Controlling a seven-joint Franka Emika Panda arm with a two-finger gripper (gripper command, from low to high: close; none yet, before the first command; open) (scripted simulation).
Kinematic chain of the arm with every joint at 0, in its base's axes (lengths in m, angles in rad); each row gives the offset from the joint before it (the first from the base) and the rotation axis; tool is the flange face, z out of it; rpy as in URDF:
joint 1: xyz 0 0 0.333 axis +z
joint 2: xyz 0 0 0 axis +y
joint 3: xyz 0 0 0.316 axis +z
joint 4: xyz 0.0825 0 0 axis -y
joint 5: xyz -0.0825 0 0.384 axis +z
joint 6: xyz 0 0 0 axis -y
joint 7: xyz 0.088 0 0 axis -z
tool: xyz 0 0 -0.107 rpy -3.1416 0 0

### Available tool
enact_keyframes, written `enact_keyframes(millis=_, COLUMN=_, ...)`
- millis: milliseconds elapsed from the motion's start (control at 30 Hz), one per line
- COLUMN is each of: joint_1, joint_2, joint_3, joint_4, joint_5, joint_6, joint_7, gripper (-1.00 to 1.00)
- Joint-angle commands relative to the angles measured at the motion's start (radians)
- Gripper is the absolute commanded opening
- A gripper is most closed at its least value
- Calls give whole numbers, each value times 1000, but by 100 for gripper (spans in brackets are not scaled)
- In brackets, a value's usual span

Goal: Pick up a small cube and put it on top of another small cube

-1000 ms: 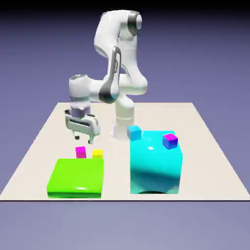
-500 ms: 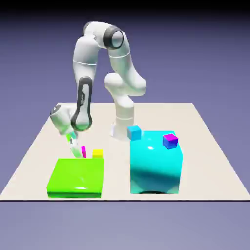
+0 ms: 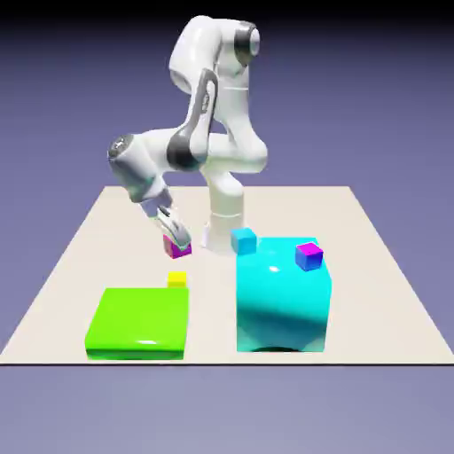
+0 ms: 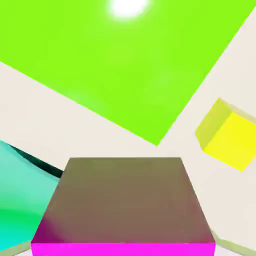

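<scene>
Above the beige bench (image 3: 80, 257), your hand (image 3: 176, 245) is clamped on the tiny plain magenta-pink cube (image 3: 179, 249), carrying it clear of the surface at a tilt. So the pick-up looks done; what is left, as I judge it, is to bring the cube over another small cube, set it down squarely and let go. The small yellow cube (image 3: 177, 279) sits just below it in the exterior view, at about 6 o'clock from the held cube, clear of the far edge of the flat glossy lime-green block (image 3: 139, 321). Two more small cubes rest on the big glossy cyan block (image 3: 282, 297): a cyan one (image 3: 244, 239) and one with a magenta top and blue sides (image 3: 309, 256).

Your hand view fills its lower half with the held cube (image 4: 123, 202), hiding the fingertips, and shows the yellow cube (image 4: 227, 134) at 3 o'clock, offset from your line. Only the exterior view shows height above the bench and the two cubes on the cyan block.
</scene>
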Motion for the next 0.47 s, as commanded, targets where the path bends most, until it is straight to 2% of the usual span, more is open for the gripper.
enact_keyframes(millis=0, joint_1=15, joint_2=-28, joint_3=36, joint_4=20, joint_5=-1, joint_6=-44, joint_7=28, gripper=-100)
enact_keyframes(millis=100, joint_1=60, joint_2=-114, joint_3=145, joint_4=79, joint_5=3, joint_6=-174, joint_7=109, gripper=-100)
enact_keyframes(millis=167, joint_1=63, joint_2=-119, joint_3=152, joint_4=83, joint_5=4, joint_6=-183, joint_7=114, gripper=-100)
enact_keyframes(millis=333, joint_1=82, joint_2=-91, joint_3=182, joint_4=-68, joint_5=37, joint_6=-2, joint_7=96, gripper=-100)
enact_keyframes(millis=367, joint_1=82, joint_2=-91, joint_3=182, joint_4=-68, joint_5=37, joint_6=-2, joint_7=96, gripper=100)
enact_keyframes(millis=433, joint_1=77, joint_2=-98, joint_3=175, joint_4=-31, joint_5=29, joint_6=-46, joint_7=101, gripper=100)
